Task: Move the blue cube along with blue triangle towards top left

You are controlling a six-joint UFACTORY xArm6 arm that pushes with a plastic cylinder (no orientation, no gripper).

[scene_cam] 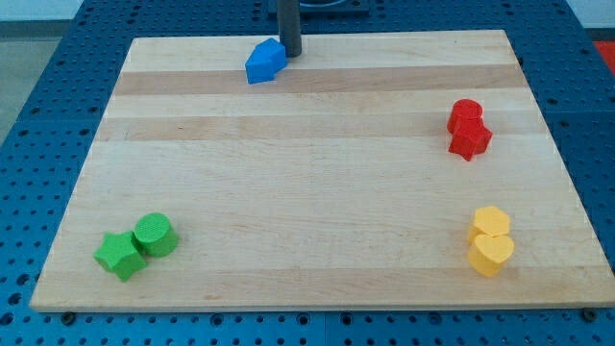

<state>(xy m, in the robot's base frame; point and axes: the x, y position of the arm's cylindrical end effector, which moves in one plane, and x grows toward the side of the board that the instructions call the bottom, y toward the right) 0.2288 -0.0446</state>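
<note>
— What's nearest us on the board (317,207)?

— At about seven o'clock, a green star (119,255) and a green cylinder (155,234), touching each other, the cylinder just up and to the view's right of the star. Over at five o'clock there are two yellow blocks: a yellow heart (491,255) in front and a yellow hexagon (491,221) touching it from behind.

— And further back?

— At roughly two o'clock, a red pair pressed together: a red star (470,140) with a red cylinder (465,111) just behind it.

— Where are the blue ones?

— Far edge, near twelve o'clock, a little to the view's left of centre. They sit so tight that they read as one blue lump (265,61); I can't tell cube from triangle there.

— And the rod?

— It's a plain dark rod (289,24), no jaws to open or close. My tip (289,53) rests right against the blue lump, on its view's-right side, at the lump's two o'clock. All other blocks are well apart from it.
</note>
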